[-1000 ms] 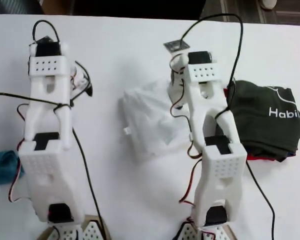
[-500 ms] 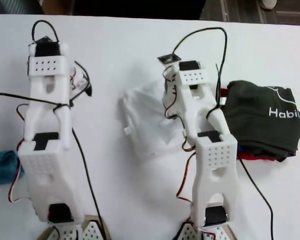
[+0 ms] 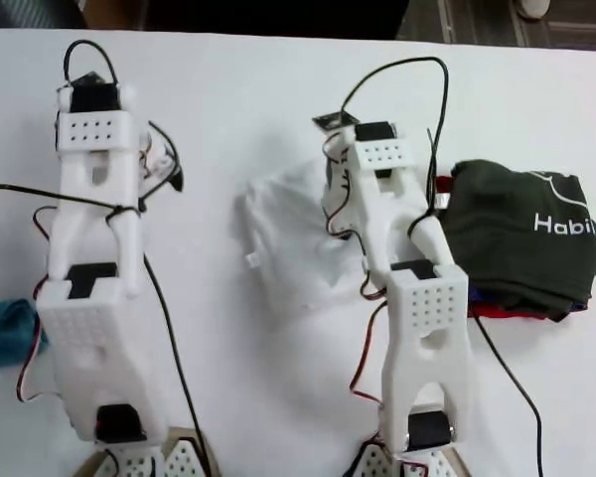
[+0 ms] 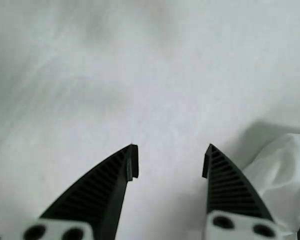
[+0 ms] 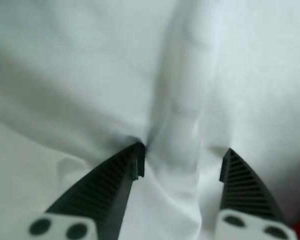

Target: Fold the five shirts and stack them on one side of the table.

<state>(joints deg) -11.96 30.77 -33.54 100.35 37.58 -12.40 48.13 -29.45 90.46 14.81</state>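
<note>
Though crumpled, white shirt (image 3: 288, 243) beneath right tool (image 5: 184, 150), open, empty; left tool (image 4: 171, 147) open, empty, over bare table.

A crumpled white shirt (image 3: 288, 248) lies mid-tabletop (image 3: 248, 89), the right arm (image 3: 422, 298) stretched over its right edge. Just beside it, a dark shirt (image 3: 521, 238) tops a folded stack. The left arm (image 3: 94, 248) stands well apart, near a teal cloth (image 3: 5, 333).

Open bare table (image 3: 228, 89) lies around my left claw (image 4: 171, 150). My right claw (image 5: 184, 148), jaws apart, hangs over the crumpled white shirt (image 3: 283, 238); the dark shirt stack (image 3: 517, 238) blocks its outer side.
</note>
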